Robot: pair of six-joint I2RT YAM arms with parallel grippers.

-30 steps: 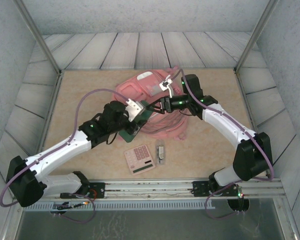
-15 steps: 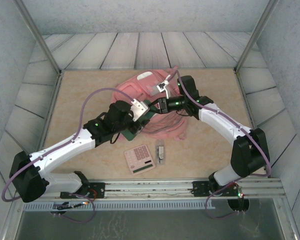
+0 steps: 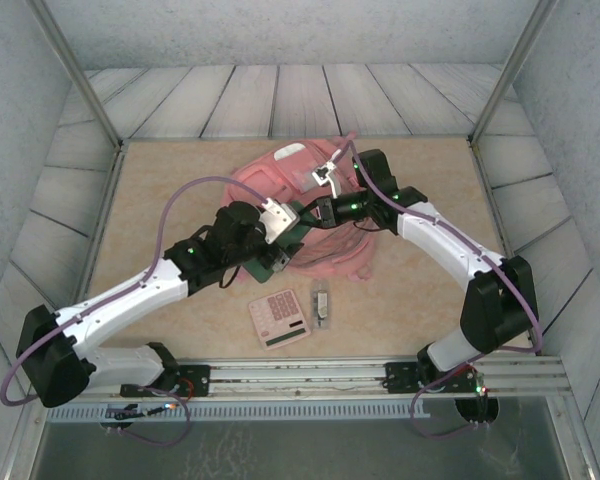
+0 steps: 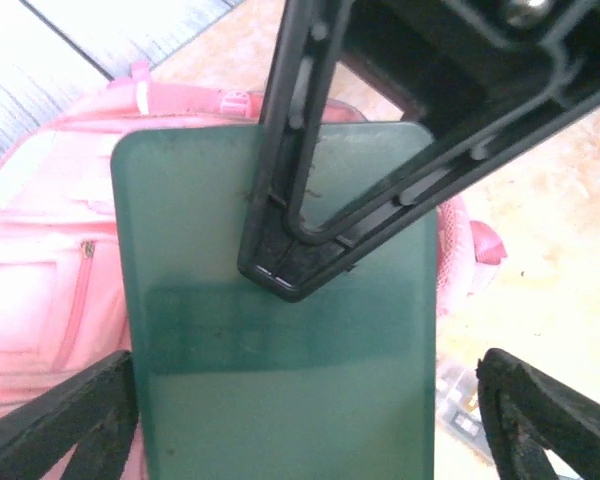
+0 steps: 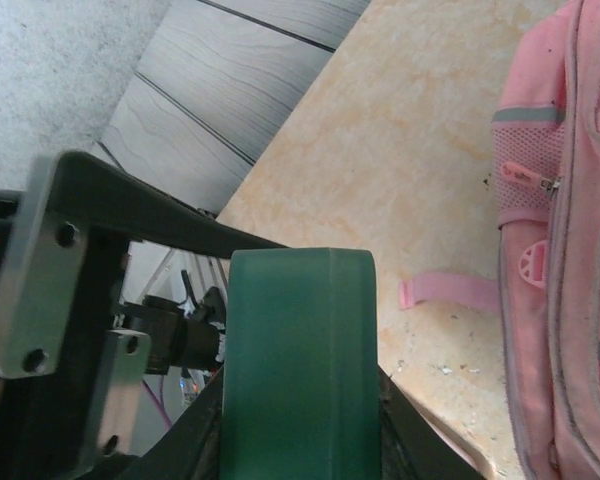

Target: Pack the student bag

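Watching a handover over the bag. Compared with a second ago, the right gripper [image 3: 304, 214] is now pinching the green slab [image 4: 230, 390] at the edge away from the left wrist. The left gripper [image 4: 305, 372] is now standing wide, with fingers either side of the slab's near end and a gap showing on one side. The right wrist is sitting a bit closer to the left one than before. The pink calculator [image 3: 278, 318] and the small grey item [image 3: 321, 305] beside it aren't shifting on the table [image 3: 160, 200].

I'm seeing the student bag [image 3: 268, 182] lying flat at the table's far centre, under both grippers, with straps trailing toward the right arm. It's showing pink all over, with a pale patch at the top, zipped front pockets, and a grey reflective strip and mesh side pocket in the right wrist view. I'm not managing to tell whether the main compartment is open.
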